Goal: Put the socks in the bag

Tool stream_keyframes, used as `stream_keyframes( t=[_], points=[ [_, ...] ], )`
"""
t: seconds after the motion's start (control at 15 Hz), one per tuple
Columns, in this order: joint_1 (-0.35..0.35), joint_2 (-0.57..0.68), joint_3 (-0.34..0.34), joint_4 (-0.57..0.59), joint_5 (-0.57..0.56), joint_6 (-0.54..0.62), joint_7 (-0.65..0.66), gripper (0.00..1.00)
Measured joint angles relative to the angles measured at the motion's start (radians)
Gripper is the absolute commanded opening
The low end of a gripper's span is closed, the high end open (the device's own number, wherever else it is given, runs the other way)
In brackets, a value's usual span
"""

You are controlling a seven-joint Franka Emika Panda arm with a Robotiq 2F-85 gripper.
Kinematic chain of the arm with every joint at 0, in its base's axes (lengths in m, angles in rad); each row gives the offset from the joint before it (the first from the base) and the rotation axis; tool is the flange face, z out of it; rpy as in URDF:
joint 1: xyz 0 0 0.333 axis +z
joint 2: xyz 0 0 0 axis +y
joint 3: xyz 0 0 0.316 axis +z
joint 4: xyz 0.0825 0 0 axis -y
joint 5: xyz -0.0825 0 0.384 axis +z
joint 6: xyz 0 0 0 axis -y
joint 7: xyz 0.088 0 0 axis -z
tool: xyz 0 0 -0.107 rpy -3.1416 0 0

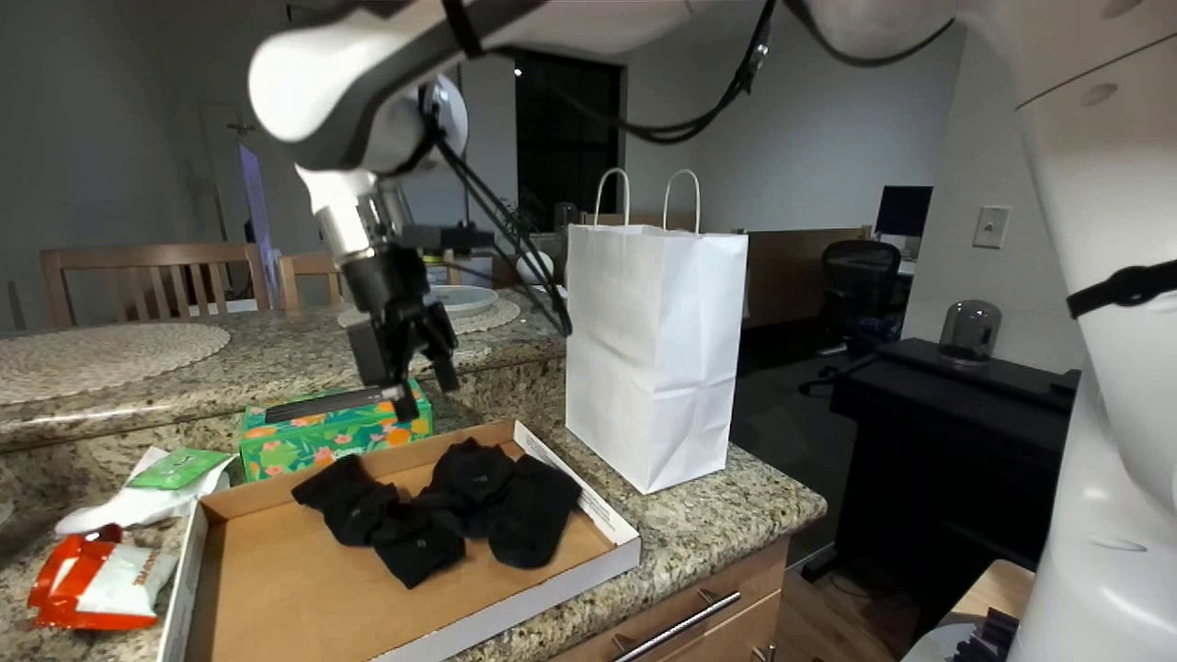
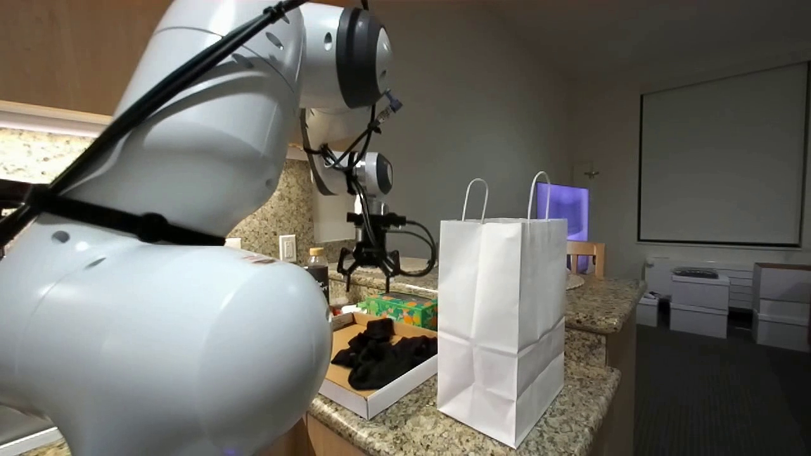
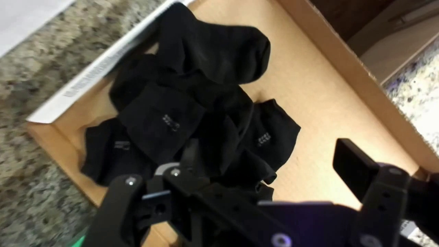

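Several black socks (image 1: 533, 519) lie bunched in a shallow cardboard tray (image 1: 267, 579), toward its end near the bag. The tall white paper bag (image 1: 611, 340) stands upright on the counter beside that end; both loop handles point up, and its inside is hidden. My gripper (image 2: 368, 289) hangs above the tray, fingers pointing down and apart from the socks (image 2: 396, 364). From the wrist view, the gripper (image 3: 269, 152) is open, with nothing held between its widely spread fingers. Socks (image 3: 223, 51) and tray floor show below it, some socks partly covered by one finger.
Behind the tray is a green floral box (image 1: 336, 437), against the raised granite ledge (image 1: 497, 368). A green packet (image 1: 179, 469) and a red-and-white packet (image 1: 110, 579) lie by the tray's far end. A dark bottle (image 2: 319, 272) stands farther back. The counter edge passes close to the bag.
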State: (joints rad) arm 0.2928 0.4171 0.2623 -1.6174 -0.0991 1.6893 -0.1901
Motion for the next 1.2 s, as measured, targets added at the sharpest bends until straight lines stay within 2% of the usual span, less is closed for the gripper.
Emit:
stream_keyframes(
  t=[0.47, 0.53, 0.6, 0.87, 1.07, 1.2],
  points=[
    [0.025, 0.221, -0.009, -0.046, 0.184, 0.335, 0.256, 1.0],
    [0.031, 0.233, -0.01, -0.047, 0.199, 0.373, 0.295, 0.75],
    [0.036, 0.238, -0.012, -0.05, 0.211, 0.41, 0.333, 0.74],
    [0.056, 0.221, -0.036, -0.084, 0.223, 0.558, 0.493, 0.47],
    [0.106, 0.198, -0.084, -0.121, 0.215, 0.65, 0.641, 0.26],
    [0.149, 0.191, -0.123, -0.129, 0.203, 0.662, 0.738, 0.16]
  ],
)
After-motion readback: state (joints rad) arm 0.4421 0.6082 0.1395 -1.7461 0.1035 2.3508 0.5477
